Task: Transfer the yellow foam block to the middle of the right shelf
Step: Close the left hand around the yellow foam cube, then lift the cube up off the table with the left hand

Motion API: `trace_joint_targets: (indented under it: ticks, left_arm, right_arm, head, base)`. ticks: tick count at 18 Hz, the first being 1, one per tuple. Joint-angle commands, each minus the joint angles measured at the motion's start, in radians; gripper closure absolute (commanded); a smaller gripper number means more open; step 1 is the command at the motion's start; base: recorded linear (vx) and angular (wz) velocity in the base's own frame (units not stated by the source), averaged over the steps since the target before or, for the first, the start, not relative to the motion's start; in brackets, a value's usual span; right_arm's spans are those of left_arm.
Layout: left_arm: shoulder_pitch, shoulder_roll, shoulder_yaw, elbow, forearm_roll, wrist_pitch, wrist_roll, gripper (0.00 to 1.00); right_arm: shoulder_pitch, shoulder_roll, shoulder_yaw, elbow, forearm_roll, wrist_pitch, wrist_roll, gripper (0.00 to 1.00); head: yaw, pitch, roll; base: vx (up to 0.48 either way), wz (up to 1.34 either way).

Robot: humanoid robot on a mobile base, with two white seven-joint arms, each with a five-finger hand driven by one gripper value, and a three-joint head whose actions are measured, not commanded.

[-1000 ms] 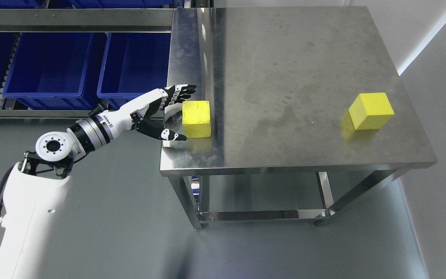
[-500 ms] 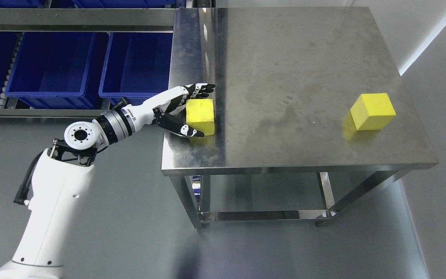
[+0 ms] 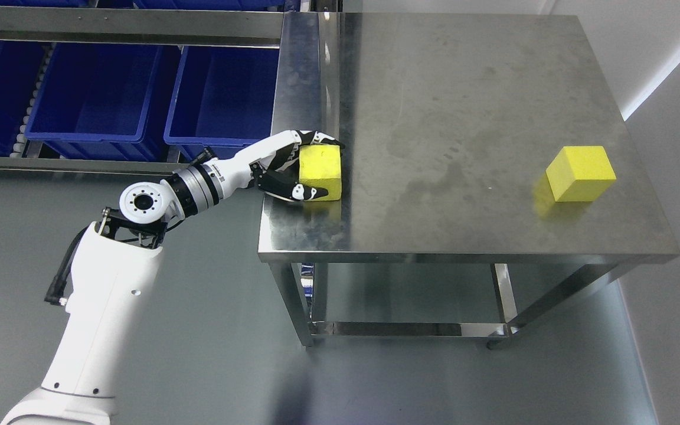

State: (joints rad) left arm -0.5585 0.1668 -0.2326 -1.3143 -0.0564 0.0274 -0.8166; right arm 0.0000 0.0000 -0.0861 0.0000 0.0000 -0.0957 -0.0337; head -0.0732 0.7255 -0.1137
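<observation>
A yellow foam block (image 3: 321, 173) sits near the left edge of a steel table (image 3: 470, 106). My left hand (image 3: 301, 167) is at the block's left side, with the fingers (image 3: 322, 139) curled over its far edge and the thumb (image 3: 310, 192) against its near face, so the hand is closed around it. The block still rests on the table. A second yellow foam block (image 3: 581, 173) sits near the table's right edge, untouched. My right arm is out of view.
Blue bins (image 3: 222, 97) sit on a steel shelf rack (image 3: 121, 26) to the left of the table, behind my left arm. A lower rail (image 3: 402, 329) joins the table legs. Grey floor lies in front. A white wall rises at the right.
My left hand reached forward from beside the block and closed its fingers and thumb around it. The whole picture has also shifted slightly to the right.
</observation>
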Motion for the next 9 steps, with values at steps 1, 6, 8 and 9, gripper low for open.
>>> trace_joint_targets:
  ticks: [1,6,8,9]
  left_arm:
    - [0.0,-0.149,0.139,0.041,-0.002,-0.093,-0.047,0.61]
    - [-0.08,-0.149,0.203,0.021,0.258,-0.119,0.279,0.58]
    - [-0.09,-0.149,0.191,0.021,0.3,-0.26,0.544,0.56]
    - [-0.089,-0.149,0.191,0.021,0.3,-0.305,0.627,0.56]
  right_arm:
    - [0.002,-0.017,0.0,-0.017,0.003,0.001,0.0,0.0]
    - [0.002,-0.017,0.0,-0.017,0.003,0.001,0.0,0.0]
    - [0.002,-0.017,0.0,-0.017,0.003,0.001,0.0,0.0]
    - [0.002,-0.017,0.0,-0.017,0.003,0.001,0.0,0.0]
  head:
    - [0.0,0.0,0.0]
    - [0.0,0.0,0.0]
    - [0.0,0.0,0.0]
    - [0.0,0.0,0.0]
  base:
    - [-0.002,0.06]
    - [-0.005,0.05]
    - [-0.007,-0.08]
    - [0.008,-0.1]
